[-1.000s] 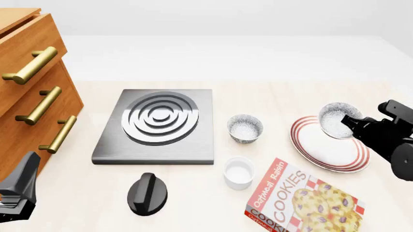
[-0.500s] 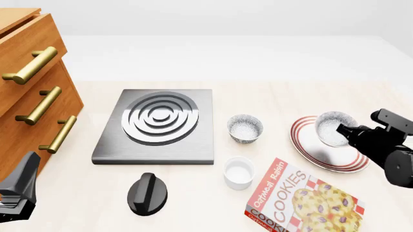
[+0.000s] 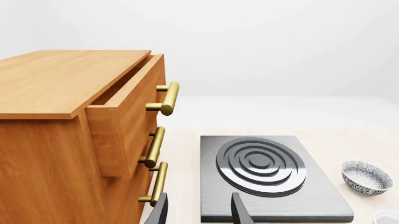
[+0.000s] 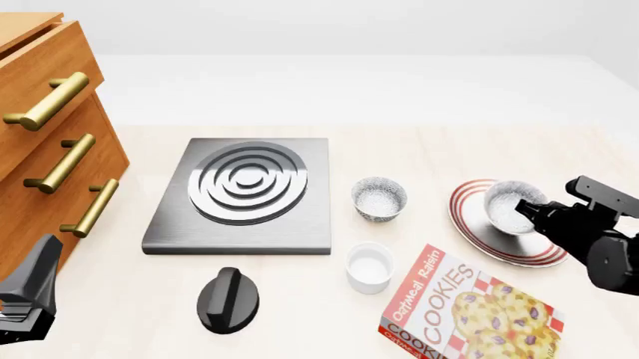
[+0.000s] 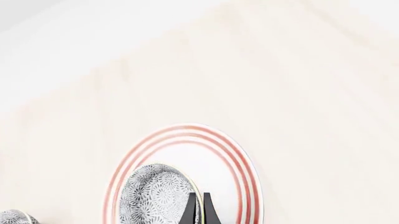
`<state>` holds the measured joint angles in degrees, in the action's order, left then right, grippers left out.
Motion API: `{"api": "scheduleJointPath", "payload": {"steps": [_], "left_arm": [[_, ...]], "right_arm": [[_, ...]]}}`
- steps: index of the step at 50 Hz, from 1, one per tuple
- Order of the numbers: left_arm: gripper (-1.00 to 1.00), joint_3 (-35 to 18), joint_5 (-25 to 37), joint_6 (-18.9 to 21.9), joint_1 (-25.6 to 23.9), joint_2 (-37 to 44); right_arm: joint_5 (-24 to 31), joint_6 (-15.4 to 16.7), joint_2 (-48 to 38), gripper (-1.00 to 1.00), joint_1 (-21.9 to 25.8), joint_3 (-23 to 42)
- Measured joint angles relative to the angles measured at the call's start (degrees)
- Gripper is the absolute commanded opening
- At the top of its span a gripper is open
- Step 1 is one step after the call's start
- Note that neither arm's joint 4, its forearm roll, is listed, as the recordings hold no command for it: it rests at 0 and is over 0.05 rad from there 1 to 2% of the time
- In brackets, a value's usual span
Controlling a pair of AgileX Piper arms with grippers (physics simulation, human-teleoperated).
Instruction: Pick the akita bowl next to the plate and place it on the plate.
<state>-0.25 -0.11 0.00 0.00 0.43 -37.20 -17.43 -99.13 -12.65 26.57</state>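
The akita bowl [image 4: 512, 206] sits over the middle of the plate [image 4: 477, 232], low enough that it looks to be resting on it or very nearly so, though I cannot be sure of contact; the right gripper [image 4: 529, 210] has it by the rim on the side of the plate farthest from the stove; in the right wrist view the two dark fingers [image 5: 192, 210] are drawn almost together with only the thin wall of the bowl [image 5: 159, 195] between them, one inside and one outside. I would judge it a light, stiff, glazed thing, slick and chippy, so a rim pinch like this is the sensible hold, and letting go gently matters more than force. Its look-alike, the second speckled bowl [image 4: 379, 198], stands between the plate and the stove [image 4: 242, 196], apart from both; a white cup [image 4: 370, 266] and a cookie box [image 4: 469, 307] lie nearer the arms than the plate. The left gripper [image 3: 198, 212] hangs idle, well away from the plate beside the drawers [image 3: 74, 140], its fingers parted and holding nothing.
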Motion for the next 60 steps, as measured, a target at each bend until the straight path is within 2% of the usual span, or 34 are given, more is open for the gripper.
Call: {"api": "scheduleJointPath", "payload": {"steps": [34, 35, 60], "left_arm": [[1.00, 0.0, 0.0, 0.0, 0.0, 0.0], [1.00, 0.0, 0.0, 0.0, 0.0, 0.0], [1.00, 0.0, 0.0, 0.0, 0.0, 0.0]], "right_arm": [[-1.9, 0.9, -2.8, -1.00, -0.3, 0.5], [-1.9, 0.9, -2.8, 1.00, -0.3, 0.5], [1.1, -1.1, 0.9, 1.00, 0.5, 0.4]]}}
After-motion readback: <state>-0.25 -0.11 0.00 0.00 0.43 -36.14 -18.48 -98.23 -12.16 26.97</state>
